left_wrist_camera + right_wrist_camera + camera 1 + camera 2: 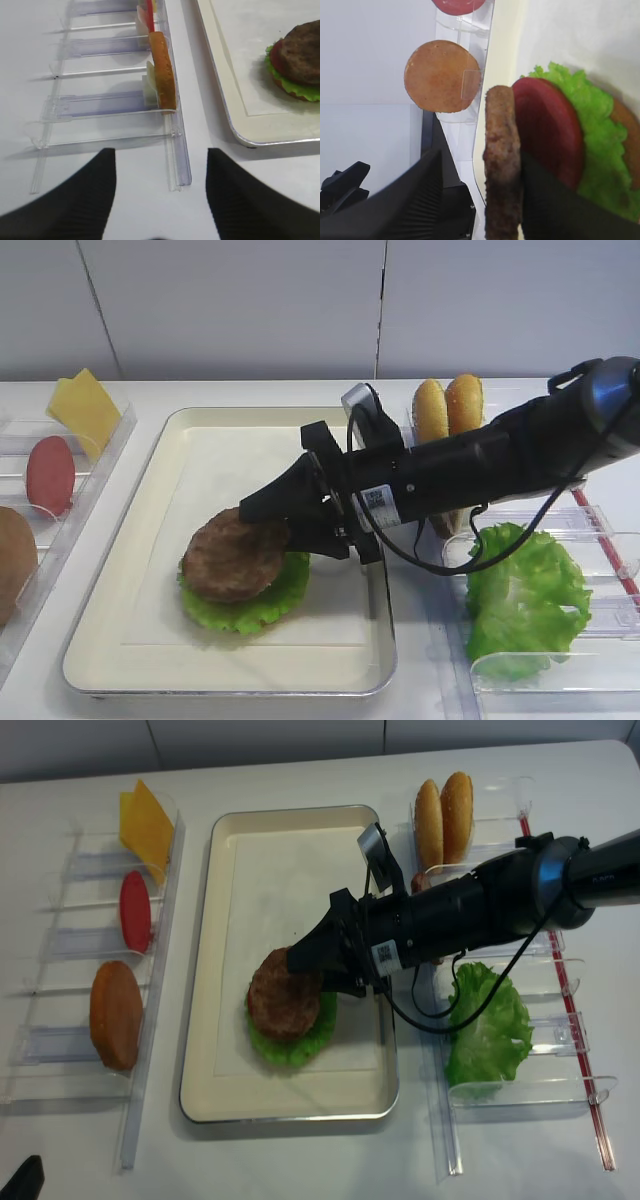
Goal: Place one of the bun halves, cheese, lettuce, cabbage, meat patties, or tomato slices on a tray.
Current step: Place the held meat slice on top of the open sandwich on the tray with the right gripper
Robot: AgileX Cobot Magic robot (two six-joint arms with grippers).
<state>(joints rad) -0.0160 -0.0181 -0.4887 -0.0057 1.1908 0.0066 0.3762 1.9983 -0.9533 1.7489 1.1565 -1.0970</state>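
Note:
On the tray (120, 620) lies a stack: a bun half (626, 135) at the bottom, lettuce (250, 612), a tomato slice (547, 130), and a dark meat patty (232, 555) on top. My right gripper (275, 530) reaches in from the right and straddles the patty's right edge. Its jaws are open; in the right wrist view the patty (502, 165) rests against one finger (560, 210), with a clear gap to the other finger (420, 200). My left gripper (160, 155) hangs open and empty over the table, near the end of a clear rack (177, 165).
The left rack holds cheese (85, 410), a tomato slice (50, 475) and a bun half (12, 560). The right rack (600, 530) holds two upright bun halves (448, 408) and loose lettuce (525, 595). The right arm lies across the tray's right rim.

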